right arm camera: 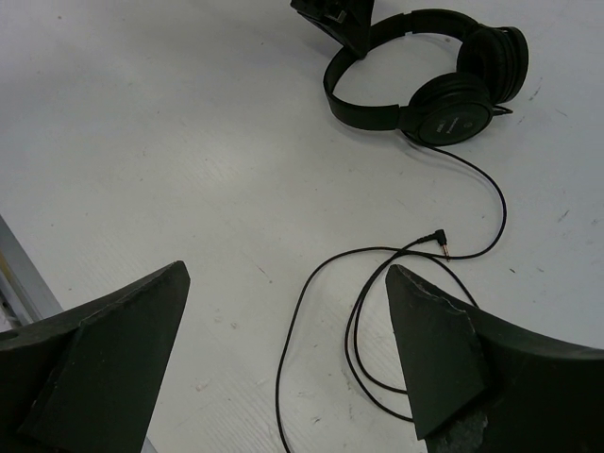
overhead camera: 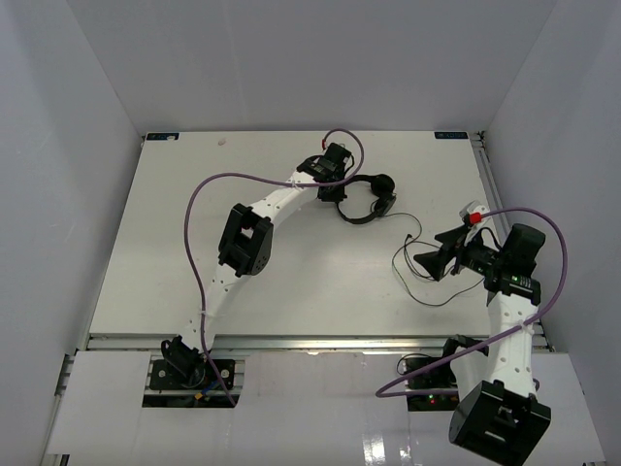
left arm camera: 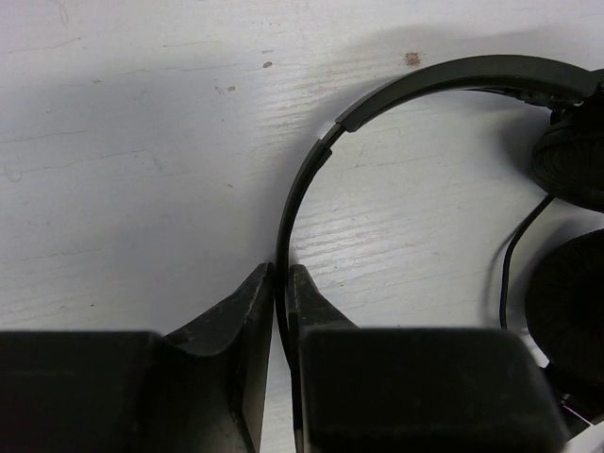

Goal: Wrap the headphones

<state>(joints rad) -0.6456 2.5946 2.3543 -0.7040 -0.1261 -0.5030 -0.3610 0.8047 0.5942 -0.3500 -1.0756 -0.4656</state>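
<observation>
The black headphones (overhead camera: 367,199) lie on the white table at the back centre, with both earcups (right arm camera: 472,80) to the right. My left gripper (overhead camera: 333,186) is shut on the thin headband (left arm camera: 311,175), which runs between its fingertips (left arm camera: 280,278). The thin black cable (overhead camera: 417,262) trails from the earcups toward the right arm and loops on the table; its plug (right arm camera: 437,240) lies free. My right gripper (overhead camera: 424,260) is open and empty, hovering over the cable loops (right arm camera: 354,330).
Thick purple robot cables (overhead camera: 209,194) arch over both arms. The table's metal rail (overhead camera: 310,342) runs along the near edge, and grey walls enclose the left, right and back sides.
</observation>
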